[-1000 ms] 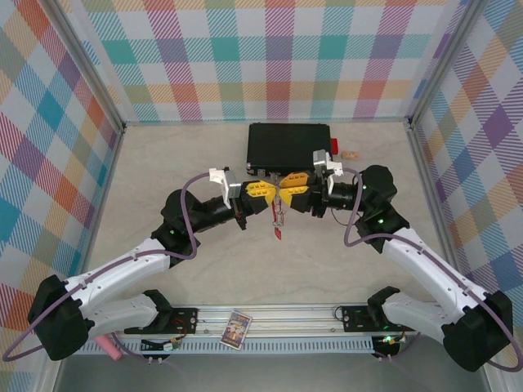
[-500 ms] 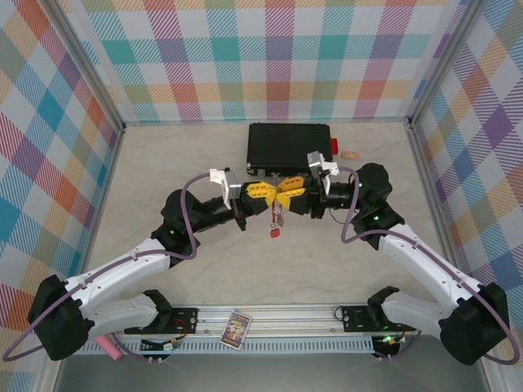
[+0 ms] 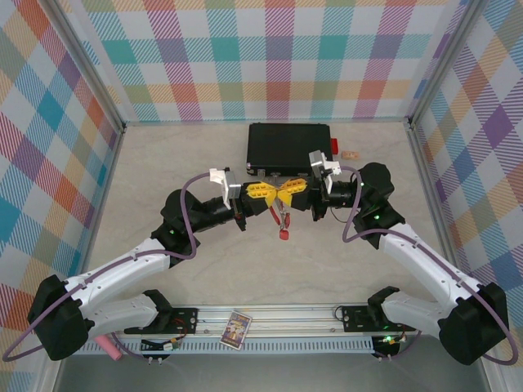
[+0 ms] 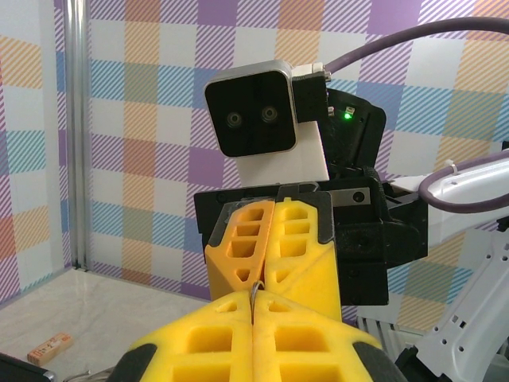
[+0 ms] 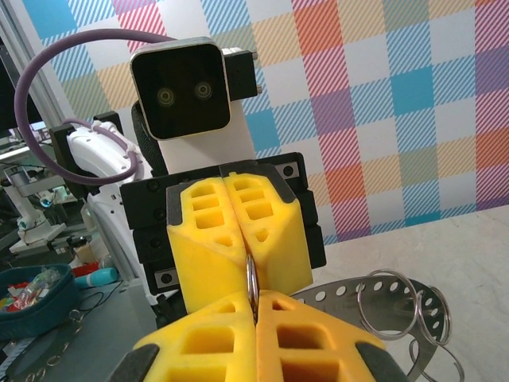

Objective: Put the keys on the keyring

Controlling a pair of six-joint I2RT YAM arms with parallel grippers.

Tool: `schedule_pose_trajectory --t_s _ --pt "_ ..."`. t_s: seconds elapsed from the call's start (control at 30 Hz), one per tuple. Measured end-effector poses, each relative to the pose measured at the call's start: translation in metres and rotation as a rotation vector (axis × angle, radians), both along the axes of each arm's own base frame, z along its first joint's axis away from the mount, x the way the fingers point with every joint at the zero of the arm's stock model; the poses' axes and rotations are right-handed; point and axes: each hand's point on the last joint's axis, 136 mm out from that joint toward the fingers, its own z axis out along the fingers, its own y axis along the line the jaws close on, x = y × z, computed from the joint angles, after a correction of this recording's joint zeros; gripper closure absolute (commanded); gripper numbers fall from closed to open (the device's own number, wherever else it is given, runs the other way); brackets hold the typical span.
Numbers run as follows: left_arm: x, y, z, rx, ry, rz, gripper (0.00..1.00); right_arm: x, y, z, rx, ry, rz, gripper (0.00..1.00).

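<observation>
Right now your two arms are meeting tip to tip above the table (image 3: 245, 273), just in front of the black case (image 3: 288, 145); your left gripper (image 3: 266, 193) is pinching fully shut on the keyring (image 3: 280, 212), and in the left wrist view its thin silver wire (image 4: 253, 293) is poking up from the seam between the yellow fingers (image 4: 199, 350); your right gripper (image 3: 291, 189) is clamping shut on the same loop, which is showing edge-on (image 5: 251, 282) between its own pads in the right wrist view; below the meeting point the loop is hanging down, and a red-tagged key (image 3: 283, 234) is dangling at its lower end, though you cannot tell how it is attached; a red block (image 3: 334, 146) is sitting at the case's right edge; in the right wrist view, steel rings (image 5: 359, 301) are hanging off a perforated metal band (image 5: 342, 293).
</observation>
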Motion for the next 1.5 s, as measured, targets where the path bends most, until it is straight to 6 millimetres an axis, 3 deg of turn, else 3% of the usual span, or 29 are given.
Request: schedule_pose_trajectory --t_s 0.13,0.23,0.6,0.93,1.23,1.5 --pt "0.001 0.000 -0.002 0.006 0.005 0.003 0.81 0.000 0.000 -0.002 -0.009 -0.009 -0.005 1.00" --pt "0.003 0.001 -0.006 0.026 0.022 0.020 0.78 -0.001 -0.001 -0.006 -0.024 -0.012 -0.007 1.00" --pt "-0.001 0.018 -0.014 0.137 0.031 0.056 0.79 0.007 0.001 -0.031 -0.106 0.004 -0.035 1.00" --pt "-0.004 0.023 -0.028 0.349 0.009 0.030 0.82 0.009 0.001 -0.049 -0.198 -0.019 -0.040 1.00" --pt "-0.003 0.021 -0.062 0.564 0.015 -0.015 0.84 0.014 0.009 -0.079 -0.293 0.004 -0.018 1.00" --pt "0.001 0.023 -0.090 0.688 0.028 -0.025 0.86 0.010 0.013 -0.077 -0.302 -0.020 0.000 1.00"
